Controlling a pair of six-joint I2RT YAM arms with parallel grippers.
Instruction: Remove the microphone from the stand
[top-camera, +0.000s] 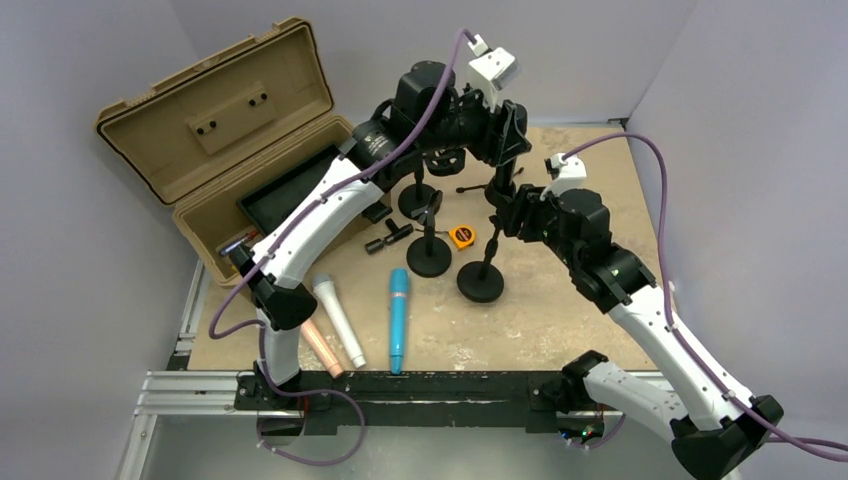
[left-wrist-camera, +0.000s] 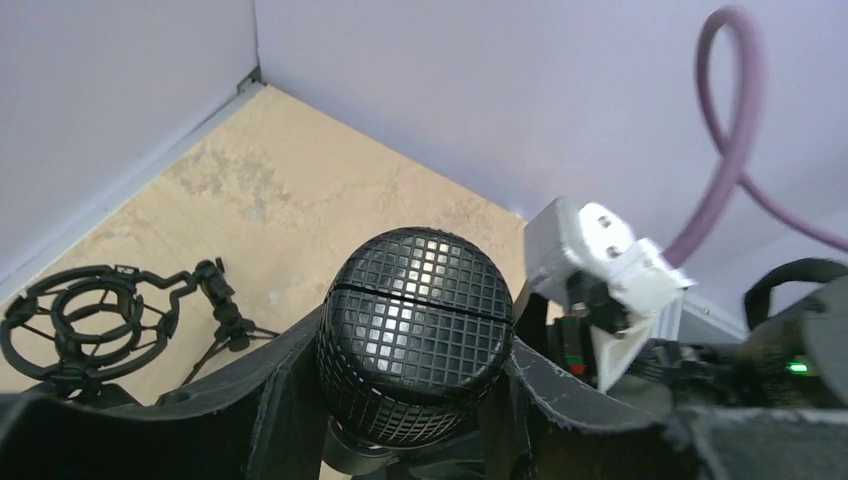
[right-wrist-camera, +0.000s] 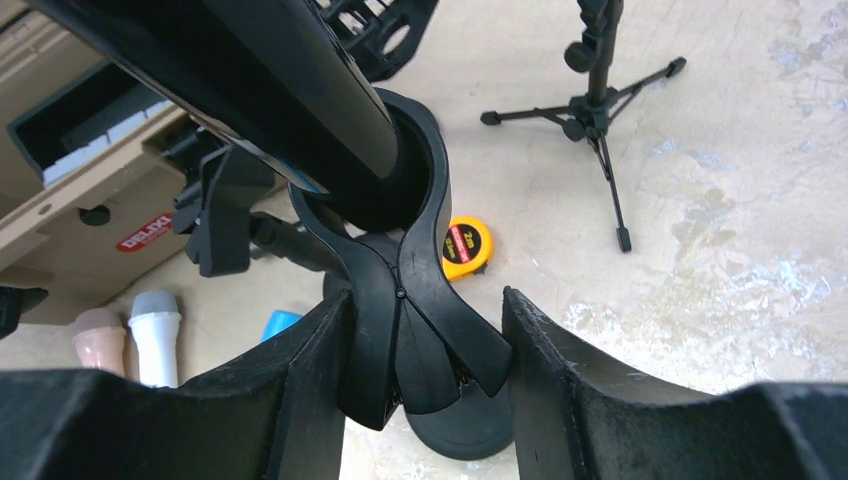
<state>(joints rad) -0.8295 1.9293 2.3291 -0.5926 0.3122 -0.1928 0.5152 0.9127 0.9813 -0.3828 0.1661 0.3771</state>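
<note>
Wall (left-wrist-camera: 450, 90) behind microphone (left-wrist-camera: 415, 330) grille, left-wrist view

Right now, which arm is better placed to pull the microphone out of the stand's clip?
Left. The left gripper is shut on the microphone at its mesh head, so it could probably draw it out. The right gripper straddles the clip handles, suited to opening the clip, not pulling.

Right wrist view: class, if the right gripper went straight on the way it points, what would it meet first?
The black clip, whose handles sit between the right gripper fingers; beyond it, probably the microphone that it holds.
</note>
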